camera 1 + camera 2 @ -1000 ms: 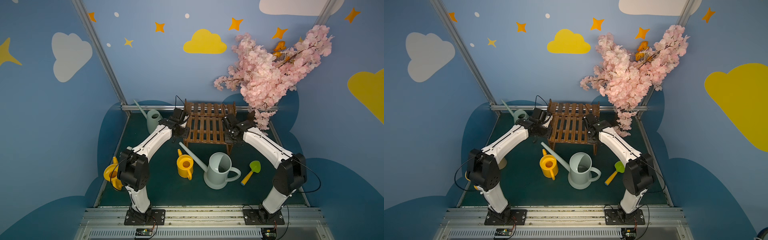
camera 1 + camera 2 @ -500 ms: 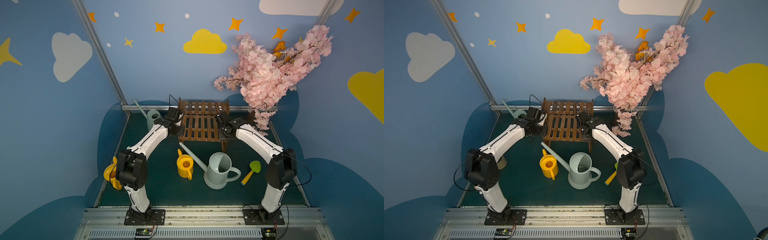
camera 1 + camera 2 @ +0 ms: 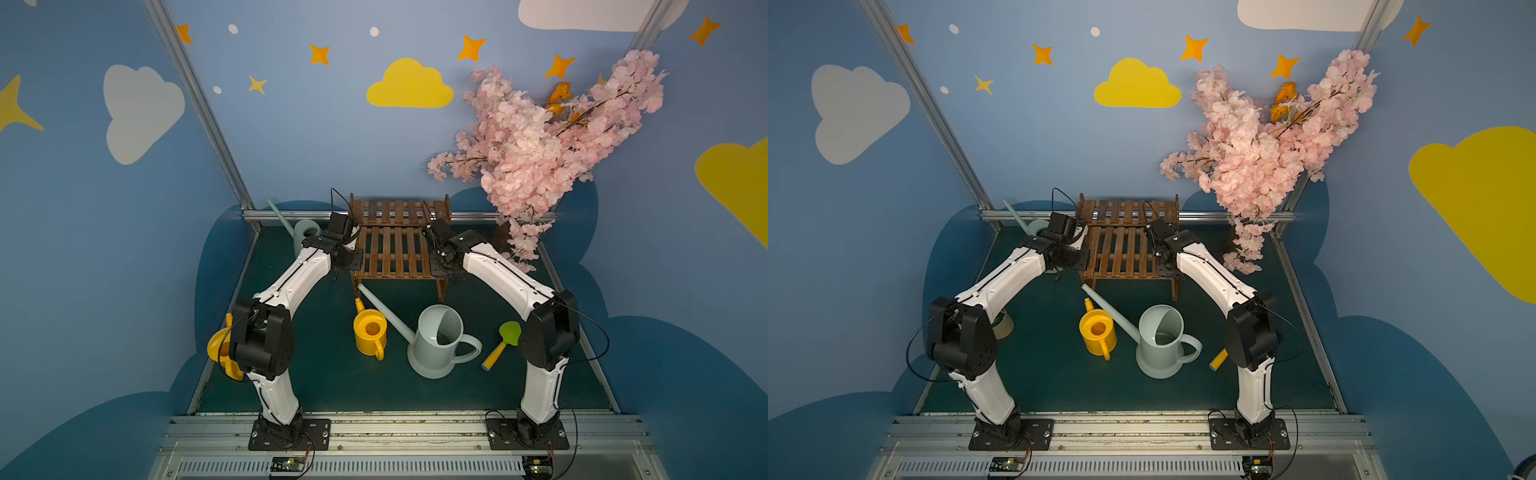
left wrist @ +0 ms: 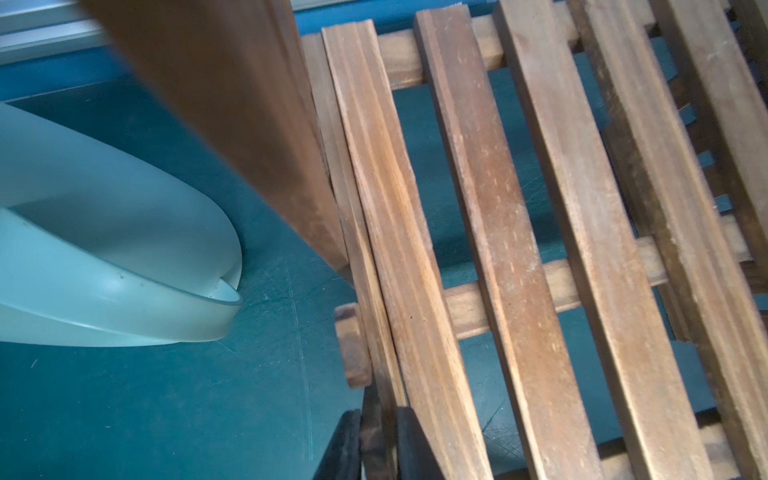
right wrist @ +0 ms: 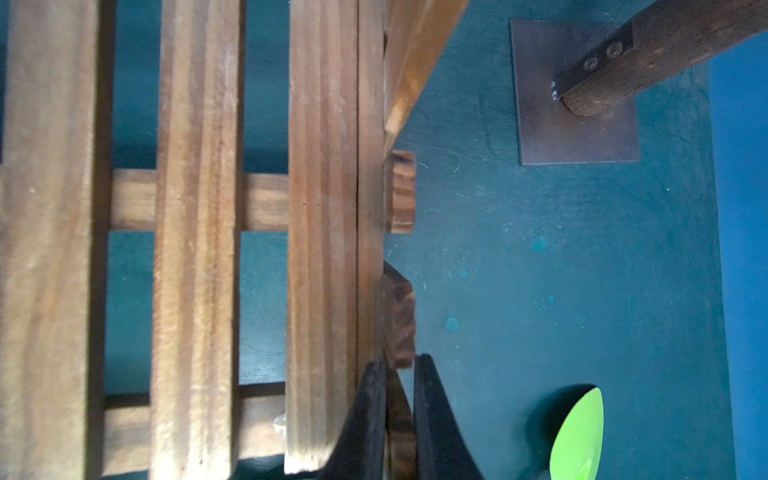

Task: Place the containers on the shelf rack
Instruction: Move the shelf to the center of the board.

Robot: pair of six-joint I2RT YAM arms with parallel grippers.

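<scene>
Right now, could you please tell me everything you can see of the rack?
The rack is a small dark-brown wooden stand with two stepped slatted shelves and flat side panels, upright near the back wall. Nothing stands on its slats. The left gripper and right gripper are each shut on a side panel's edge. A pale can sits close beside its left side.

Small yellow can (image 3: 215, 347) is mostly tucked behind the left arm (image 3: 299, 282) in a top view, only a bit of rim and handle poking out. Far pale can (image 3: 301, 237) is half covered by that arm too. Toy shovel (image 3: 1219, 360) shows just its handle end, the blade's behind the right arm (image 3: 1250, 332). In the right wrist view the shelf rack (image 5: 195, 249) slats are smeared, and the shovel blade gets clipped at the edge.
</scene>
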